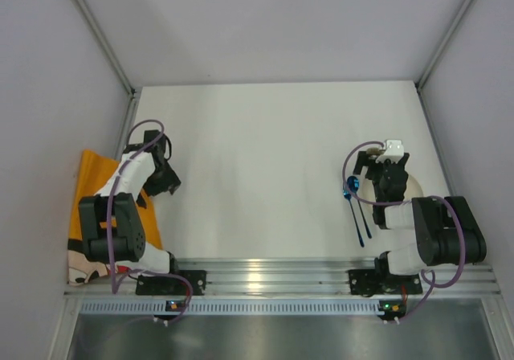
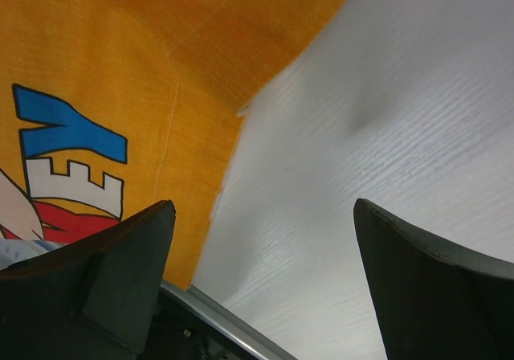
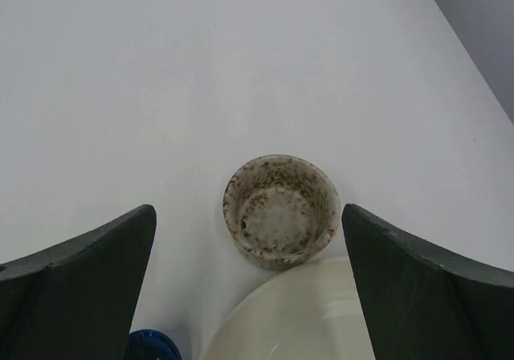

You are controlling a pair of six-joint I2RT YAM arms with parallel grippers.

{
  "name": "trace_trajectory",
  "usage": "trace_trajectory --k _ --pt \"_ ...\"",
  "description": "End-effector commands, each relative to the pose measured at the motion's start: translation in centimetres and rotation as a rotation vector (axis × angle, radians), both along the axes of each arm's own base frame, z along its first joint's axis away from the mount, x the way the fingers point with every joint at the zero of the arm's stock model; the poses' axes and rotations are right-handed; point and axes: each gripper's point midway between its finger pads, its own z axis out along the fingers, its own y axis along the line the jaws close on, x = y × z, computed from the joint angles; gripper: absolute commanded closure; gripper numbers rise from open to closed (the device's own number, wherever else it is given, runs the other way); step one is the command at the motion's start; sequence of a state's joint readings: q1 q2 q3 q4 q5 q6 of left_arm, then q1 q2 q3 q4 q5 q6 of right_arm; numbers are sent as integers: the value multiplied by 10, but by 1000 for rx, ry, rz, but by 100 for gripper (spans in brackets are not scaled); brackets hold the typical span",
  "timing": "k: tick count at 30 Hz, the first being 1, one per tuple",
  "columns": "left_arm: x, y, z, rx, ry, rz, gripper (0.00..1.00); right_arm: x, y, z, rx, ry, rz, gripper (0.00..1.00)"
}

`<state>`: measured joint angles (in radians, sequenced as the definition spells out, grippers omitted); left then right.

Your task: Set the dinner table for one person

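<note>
The white dinner table [image 1: 265, 151] carries a cream plate [image 1: 414, 188] at the right, mostly under my right arm. A small speckled cup [image 3: 279, 207] stands just beyond the plate's rim [image 3: 297, 320]. A blue spoon [image 1: 351, 191] lies left of the plate, and its bowl shows in the right wrist view [image 3: 152, 347]. My right gripper [image 1: 387, 162] is open and empty, above the plate's far rim with the cup ahead between its fingers [image 3: 247, 212]. My left gripper [image 1: 167, 185] is open and empty, low over the table by the orange mat's edge [image 2: 263, 204].
The orange Mickey Mouse cloth mat [image 1: 98, 185] lies at the table's left edge, under my left arm, and it also shows in the left wrist view [image 2: 161, 55]. A ribbed aluminium rail [image 1: 265, 273] runs along the near edge. Grey walls close in the left, right and far sides.
</note>
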<state>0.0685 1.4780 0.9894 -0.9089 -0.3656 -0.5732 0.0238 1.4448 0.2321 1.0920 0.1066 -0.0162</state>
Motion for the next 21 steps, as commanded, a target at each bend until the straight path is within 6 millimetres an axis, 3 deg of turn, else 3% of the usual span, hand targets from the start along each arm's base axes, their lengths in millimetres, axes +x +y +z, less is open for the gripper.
trace_trajectory --k 1,7,17,19,20,21 --pt "13 25 13 82 8 25 2 11 3 24 1 -84 15 0" --pt "27 42 7 136 8 12 2 11 2 25 4 -87 12 0" --pt "17 62 -38 72 91 75 3 22 -14 34 49 12 -93 0" --pt "14 65 -45 55 104 91 6 23 -11 38 45 20 -77 0" --pt "15 64 -47 47 104 92 9 26 -11 50 46 0 -74 0" --pt "14 64 -51 28 113 94 13 24 -11 44 50 42 -77 0"
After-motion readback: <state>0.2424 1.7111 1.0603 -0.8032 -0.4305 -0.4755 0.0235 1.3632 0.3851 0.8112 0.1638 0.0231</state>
